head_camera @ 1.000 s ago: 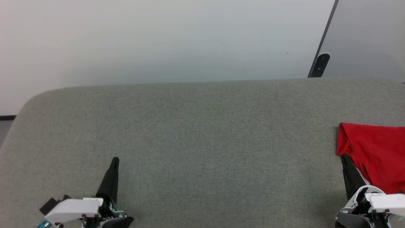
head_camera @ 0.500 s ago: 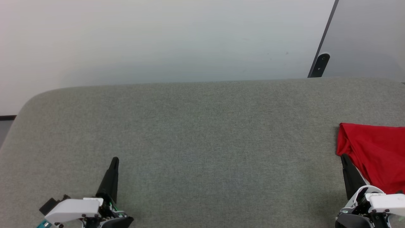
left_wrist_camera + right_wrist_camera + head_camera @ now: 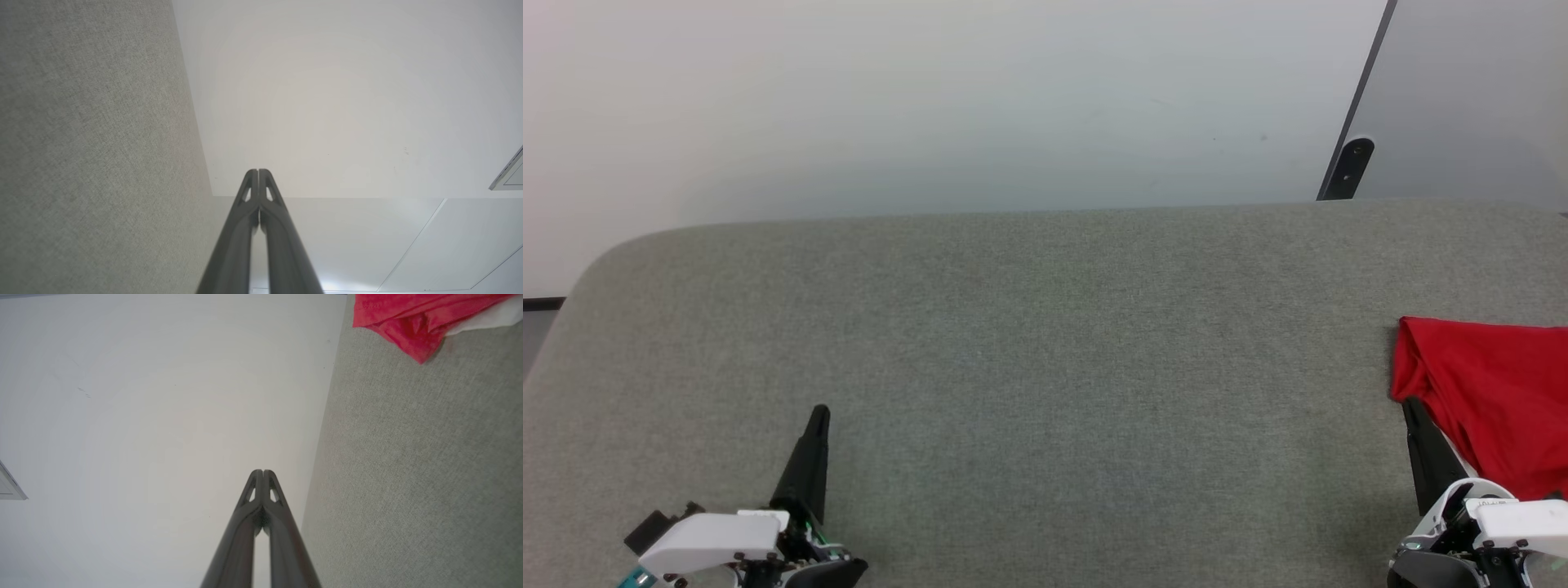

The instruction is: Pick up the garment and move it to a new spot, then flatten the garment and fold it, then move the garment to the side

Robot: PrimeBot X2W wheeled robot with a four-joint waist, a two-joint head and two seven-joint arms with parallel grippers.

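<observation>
The garment (image 3: pixel 1494 400) lies folded at the right edge of the grey padded surface (image 3: pixel 1045 367); its red cloth runs out of the head view. In the right wrist view the garment (image 3: pixel 412 318) shows at the top right, red with a strip of white. My right gripper (image 3: pixel 1411 406) is shut and empty, its tip in the air, clear of the garment. At the lower left my left gripper (image 3: pixel 821 411) is shut and empty, far from the garment. Both pairs of fingertips meet in the wrist views: left gripper (image 3: pixel 258 171), right gripper (image 3: pixel 263 472).
A white wall (image 3: pixel 931 106) rises behind the padded surface. A grey panel (image 3: pixel 1478 90) with a dark bracket (image 3: pixel 1352 163) leans at the back right. The surface's far left corner is rounded.
</observation>
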